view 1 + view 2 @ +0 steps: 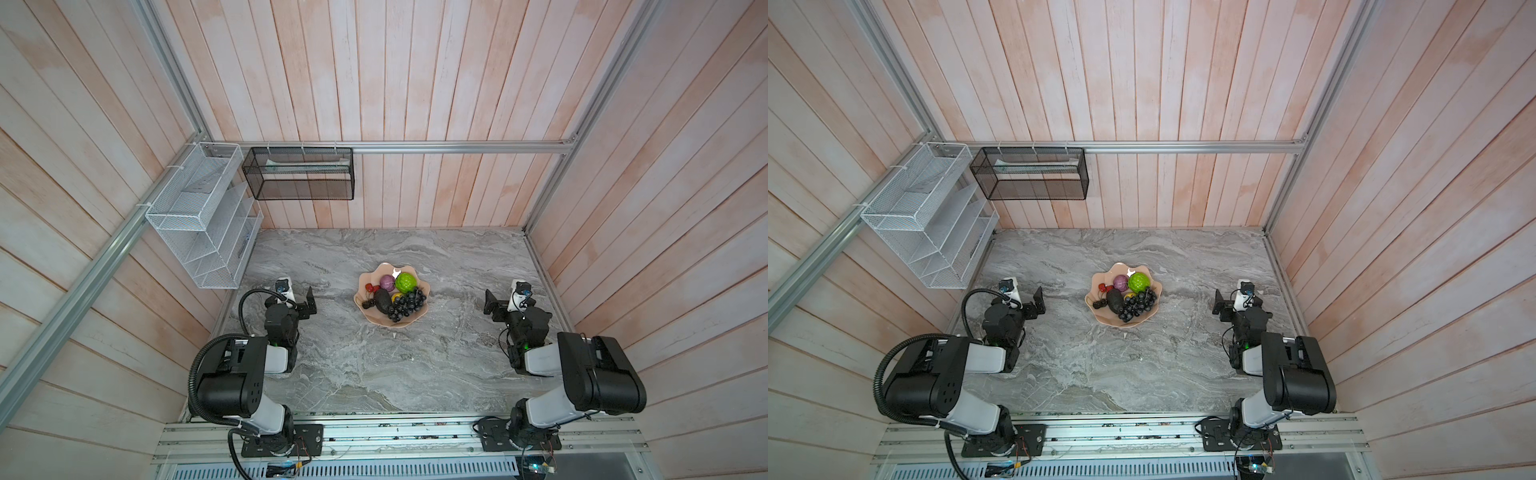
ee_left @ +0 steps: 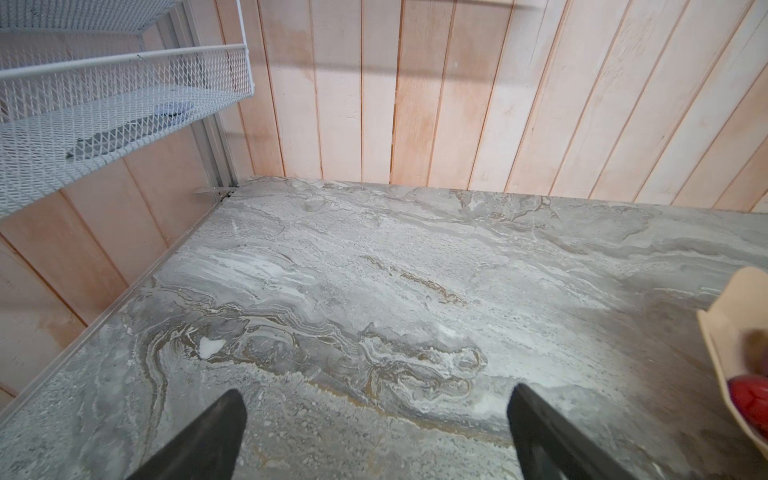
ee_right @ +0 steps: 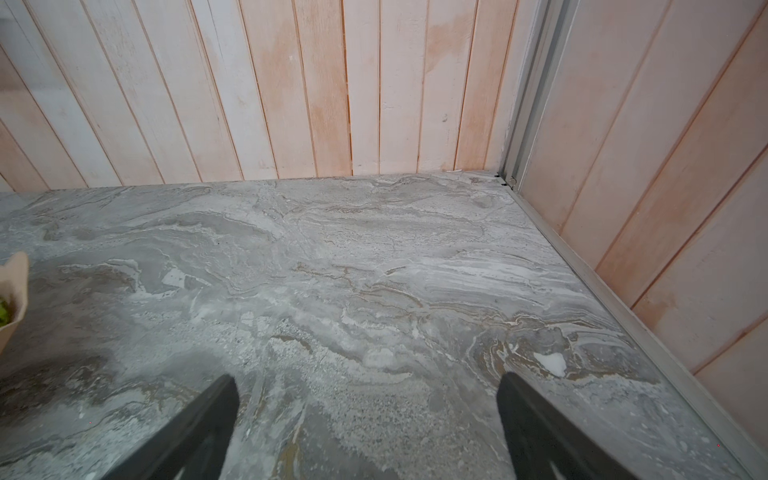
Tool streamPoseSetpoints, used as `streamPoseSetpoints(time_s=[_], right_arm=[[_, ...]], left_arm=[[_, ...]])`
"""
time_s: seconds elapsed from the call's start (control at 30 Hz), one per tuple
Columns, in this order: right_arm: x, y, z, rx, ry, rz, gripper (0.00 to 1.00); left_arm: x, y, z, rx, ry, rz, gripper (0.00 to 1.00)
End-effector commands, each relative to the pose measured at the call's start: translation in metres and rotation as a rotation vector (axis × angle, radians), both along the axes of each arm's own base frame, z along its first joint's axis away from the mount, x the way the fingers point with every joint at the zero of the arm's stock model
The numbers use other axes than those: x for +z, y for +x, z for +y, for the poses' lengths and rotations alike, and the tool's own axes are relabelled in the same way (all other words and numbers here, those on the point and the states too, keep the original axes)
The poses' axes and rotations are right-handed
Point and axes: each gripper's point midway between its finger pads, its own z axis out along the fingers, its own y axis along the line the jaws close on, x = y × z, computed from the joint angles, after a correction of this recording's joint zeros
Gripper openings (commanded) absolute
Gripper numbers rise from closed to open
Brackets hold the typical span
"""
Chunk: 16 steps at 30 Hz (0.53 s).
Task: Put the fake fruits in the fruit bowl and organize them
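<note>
Judging from how things lay, the placing looked done and the step in hand was a last check of the arrangement. The grey marble table (image 1: 374, 374) carried no loose fruit in either top view. The fruit bowl (image 1: 368, 277) sat near its middle with every piece inside.

Doing that step well probably meant leaving the dish alone. Any tidying touch would best come from straight above with a light nudge, since the shallow wavy rim would give little hold against a sideways push.

The left gripper (image 2: 376, 395) had its jaws spread wide over bare marble and held nothing. The right gripper (image 3: 368, 382) was likewise spread and empty. Each hung low near its own side of the table, with the bowl between them and well apart from both. The left wrist view caught only the bowl's edge at the side of its frame, and so did the right wrist view.

Inside, the dark grape bunch (image 1: 407, 305) lay toward the near rim, seemingly closest to spilling over. The bumpy green fruit (image 1: 406, 282) sat behind it beside the purple one (image 1: 387, 282). The avocado (image 1: 382, 301) lay at the centre, with the red pair (image 1: 371, 287) and the black berry pair (image 1: 368, 304) to its left. The small yellow fruit (image 1: 397, 296) was wedged between avocado and grapes.
</note>
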Motion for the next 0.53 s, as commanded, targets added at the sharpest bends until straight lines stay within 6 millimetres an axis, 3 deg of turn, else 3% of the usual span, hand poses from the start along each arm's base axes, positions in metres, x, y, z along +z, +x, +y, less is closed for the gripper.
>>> streamPoseSetpoints(time_s=[0.0,0.5], right_arm=[[0.0086,0.0031,0.0018,0.011,-0.005,-0.025,0.98],[0.0090,0.0032,0.0019,0.011,-0.006,-0.027,0.98]], left_arm=[[0.0088,-0.0008,-0.0012,-0.011,0.005,-0.038,1.00],[0.0084,0.0001,-0.0011,-0.011,0.006,-0.035,1.00]])
